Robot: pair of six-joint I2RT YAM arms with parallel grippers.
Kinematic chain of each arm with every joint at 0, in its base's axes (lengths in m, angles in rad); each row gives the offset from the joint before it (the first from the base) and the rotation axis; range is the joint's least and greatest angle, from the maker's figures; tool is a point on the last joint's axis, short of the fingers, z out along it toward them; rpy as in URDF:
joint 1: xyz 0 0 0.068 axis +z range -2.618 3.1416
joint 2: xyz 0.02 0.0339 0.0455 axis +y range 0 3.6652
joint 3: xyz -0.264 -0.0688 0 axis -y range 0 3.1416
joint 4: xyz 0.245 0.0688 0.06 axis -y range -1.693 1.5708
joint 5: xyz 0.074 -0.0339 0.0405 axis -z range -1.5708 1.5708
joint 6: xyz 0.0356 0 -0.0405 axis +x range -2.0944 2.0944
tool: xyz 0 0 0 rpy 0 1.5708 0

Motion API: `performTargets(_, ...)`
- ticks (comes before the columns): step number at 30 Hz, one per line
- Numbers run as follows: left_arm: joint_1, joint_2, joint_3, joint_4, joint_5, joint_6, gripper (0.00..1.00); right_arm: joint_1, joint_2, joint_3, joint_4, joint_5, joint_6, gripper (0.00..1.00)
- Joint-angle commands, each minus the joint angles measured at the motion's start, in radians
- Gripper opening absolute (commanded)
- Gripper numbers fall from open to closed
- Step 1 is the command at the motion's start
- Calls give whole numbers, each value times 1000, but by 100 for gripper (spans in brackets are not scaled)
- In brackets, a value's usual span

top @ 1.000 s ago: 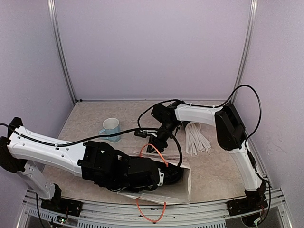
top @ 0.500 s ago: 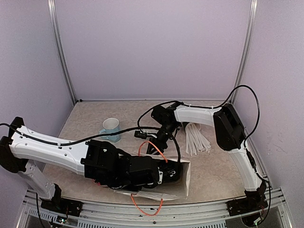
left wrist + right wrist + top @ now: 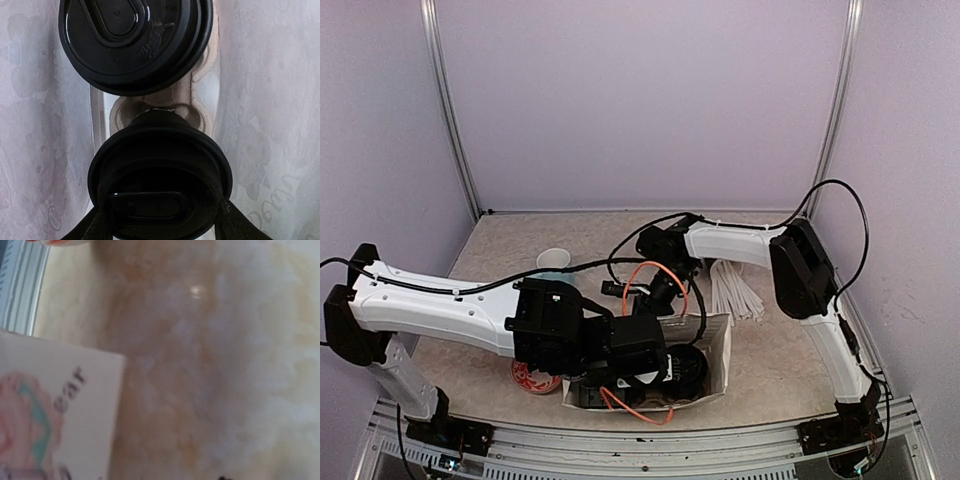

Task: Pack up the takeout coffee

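Two black-lidded cups stand in a cardboard carrier inside a white paper bag [image 3: 718,345]. In the left wrist view the near takeout coffee [image 3: 160,165] sits between my left gripper's fingers [image 3: 95,227]. My left gripper [image 3: 162,215] is shut on its lid. The second lidded cup [image 3: 135,40] is just beyond it. From above, my left gripper [image 3: 650,372] is inside the bag, and a black lid [image 3: 688,366] shows beside it. My right gripper [image 3: 660,290] is at the bag's far rim by the raised orange handle [image 3: 655,266]. Its fingers do not show in the right wrist view.
A light blue mug [image 3: 555,260] stands behind the left arm. White straws [image 3: 735,290] lie at the right. A red-and-white printed thing [image 3: 527,378] shows under the left arm. The bag's printed wall [image 3: 45,405] fills the right wrist view's left side.
The bag has shifted and turned a little. The orange handle has risen at the right gripper. My left gripper has moved further into the bag.
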Motion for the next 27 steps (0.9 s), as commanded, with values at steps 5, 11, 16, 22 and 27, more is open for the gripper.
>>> performTargets(5,9,83,86,-109,248,-176,51,-175,-142,97,-54,62,-11,50)
performTargets(11,62,130,127,-133,274,-214,53,-225,-257,18,-43,35,-30,51)
performTargets(16,102,174,154,-131,235,-264,52,-233,-336,-118,13,31,-43,51)
performTargets(22,114,217,127,-90,280,-257,49,-236,-340,-143,4,10,-53,51)
performTargets(27,119,221,152,-112,242,-274,50,-237,-360,-141,-4,15,-52,51)
